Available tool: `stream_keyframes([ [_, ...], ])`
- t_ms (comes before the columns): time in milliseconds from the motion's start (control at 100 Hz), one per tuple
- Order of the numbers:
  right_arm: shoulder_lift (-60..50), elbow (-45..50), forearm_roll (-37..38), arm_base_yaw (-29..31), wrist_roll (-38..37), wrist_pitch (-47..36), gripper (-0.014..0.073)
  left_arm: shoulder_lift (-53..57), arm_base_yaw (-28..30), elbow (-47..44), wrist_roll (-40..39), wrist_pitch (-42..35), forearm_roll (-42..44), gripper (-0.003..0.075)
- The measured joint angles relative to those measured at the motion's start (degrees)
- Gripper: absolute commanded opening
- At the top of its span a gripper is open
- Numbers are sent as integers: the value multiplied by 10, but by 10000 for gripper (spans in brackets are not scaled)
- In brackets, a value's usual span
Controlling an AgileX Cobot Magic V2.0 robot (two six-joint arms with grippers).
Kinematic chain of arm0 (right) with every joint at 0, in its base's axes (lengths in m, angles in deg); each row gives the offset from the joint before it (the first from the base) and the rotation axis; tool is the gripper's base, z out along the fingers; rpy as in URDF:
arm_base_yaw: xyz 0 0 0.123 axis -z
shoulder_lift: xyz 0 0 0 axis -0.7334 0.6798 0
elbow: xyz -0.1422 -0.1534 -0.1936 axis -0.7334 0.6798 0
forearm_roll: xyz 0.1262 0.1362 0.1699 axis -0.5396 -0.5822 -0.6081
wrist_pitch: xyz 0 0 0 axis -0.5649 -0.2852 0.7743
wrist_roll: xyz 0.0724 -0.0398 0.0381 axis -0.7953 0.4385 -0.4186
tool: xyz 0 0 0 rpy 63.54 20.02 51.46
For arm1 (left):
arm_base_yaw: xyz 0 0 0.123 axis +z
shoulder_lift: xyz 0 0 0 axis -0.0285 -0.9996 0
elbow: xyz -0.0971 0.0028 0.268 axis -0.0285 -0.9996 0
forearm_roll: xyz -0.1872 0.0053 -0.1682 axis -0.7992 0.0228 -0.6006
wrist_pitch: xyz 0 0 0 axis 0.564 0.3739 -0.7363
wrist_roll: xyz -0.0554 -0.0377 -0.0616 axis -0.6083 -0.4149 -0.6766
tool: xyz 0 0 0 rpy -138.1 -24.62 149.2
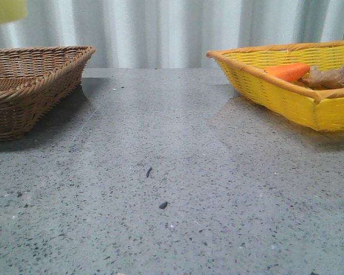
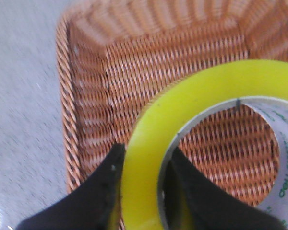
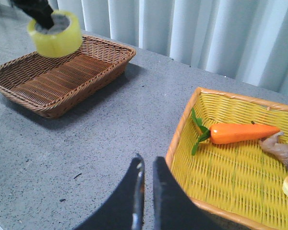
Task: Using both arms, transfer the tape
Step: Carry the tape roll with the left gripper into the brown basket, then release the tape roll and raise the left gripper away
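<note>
My left gripper [image 2: 145, 155] is shut on the wall of the yellow tape roll [image 2: 149, 143], one finger outside it and one inside the white core. It holds the roll in the air above the brown wicker basket [image 2: 91, 86]. In the right wrist view the tape [image 3: 57, 36] hangs from the left gripper [image 3: 42, 15] over that brown basket [image 3: 62, 76]. In the front view only a yellow corner of the tape [image 1: 6, 10] shows at the top left. My right gripper [image 3: 148, 165] is nearly shut and empty, above the table beside the yellow basket [image 3: 240, 177].
The yellow basket [image 1: 286, 86] at the right holds an orange carrot [image 1: 286, 71] and a brownish piece [image 1: 327, 77]. The brown basket [image 1: 28, 86] stands at the left. Grey speckled table [image 1: 172, 189] lies between them. White curtain behind.
</note>
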Motion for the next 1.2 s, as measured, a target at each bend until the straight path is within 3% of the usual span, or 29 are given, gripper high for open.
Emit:
stream_keyframes([
  [90, 0, 0, 0, 0, 0, 0, -41, 0, 8, -43, 0, -10, -12, 80],
  [260, 0, 0, 0, 0, 0, 0, -41, 0, 7, -115, 0, -32, -26, 449],
  [360, 0, 0, 0, 0, 0, 0, -41, 0, 7, -154, 0, -42, -37, 537],
  [510, 0, 0, 0, 0, 0, 0, -41, 15, 7, -202, 0, -106, -74, 520],
  [660, 0, 0, 3, 0, 0, 0, -41, 92, 5, -253, 0, -252, -137, 480],
  [810, -18, 29, 22, 0, 0, -34, -41, 209, -38, -331, 11, -396, -149, 411],
  [1050, -113, 140, 75, 0, 0, -138, -41, 399, -120, -523, 55, -531, -152, 163],
  [1200, -166, 196, 98, 0, 0, -147, -41, 516, -140, -657, 57, -575, -155, -1],
])
